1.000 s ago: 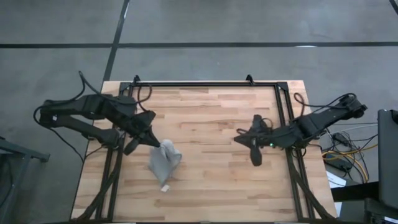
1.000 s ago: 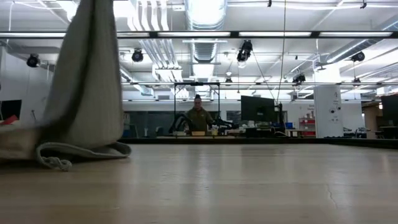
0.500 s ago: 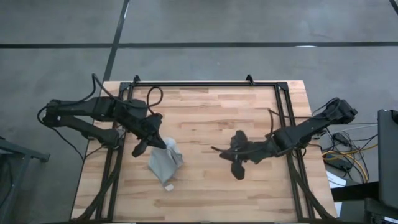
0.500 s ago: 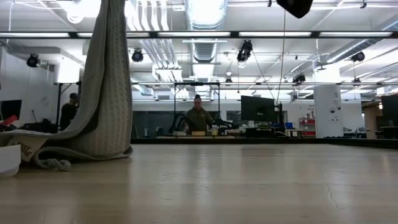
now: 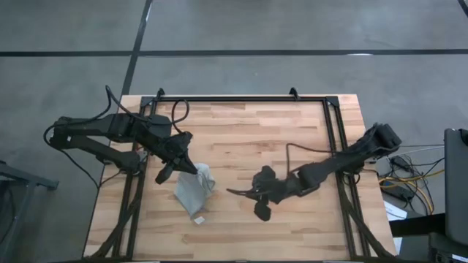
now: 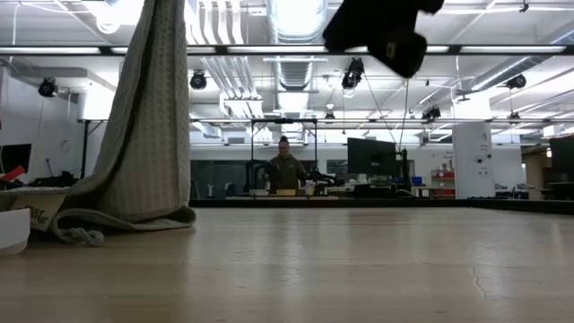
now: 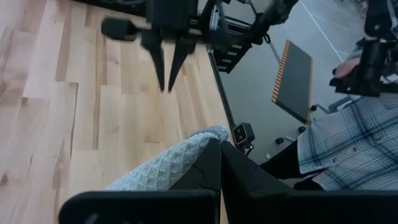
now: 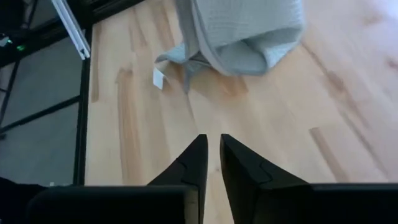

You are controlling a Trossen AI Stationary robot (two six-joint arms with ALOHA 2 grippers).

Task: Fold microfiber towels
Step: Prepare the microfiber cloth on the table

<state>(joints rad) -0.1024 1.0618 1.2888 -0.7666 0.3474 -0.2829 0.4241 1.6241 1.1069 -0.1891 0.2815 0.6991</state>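
The grey-green microfiber towel (image 5: pixel 194 190) hangs from my left gripper (image 5: pixel 190 169) at the table's left middle. Its lower folds rest on the wood (image 6: pixel 117 218). Its small white tag (image 5: pixel 197 219) lies on the table on the near side and also shows in the right wrist view (image 8: pixel 158 78). My left gripper is shut on the towel's top. My right gripper (image 5: pixel 238 193) hovers above the table's middle, to the right of the towel. It points toward the towel, is empty, and its fingers are shut but for a narrow slit (image 8: pixel 211 140). My left gripper pinches a bunched fold at the towel's top (image 7: pixel 200 142) between its two fingers. The fingers slant down from the table's left side. The towel hangs below them, fairly straight, with its bottom end heaped on the table (image 6: pixel 134 215).
A black frame (image 5: pixel 241 98) runs along the table's far edge and down both sides. A person in a plaid shirt (image 7: pixel 348 149) is beyond the table's near side. Another person (image 6: pixel 285 170) stands far back in the room. Bare wood (image 5: pixel 278 139) lies between the arms.
My right gripper has travelled toward the table's left edge and slightly nearer, closing on the towel, and has come down into the low view. My left gripper has shifted a little toward the right with the towel, whose hanging part moved along while its bottom stayed on the table.
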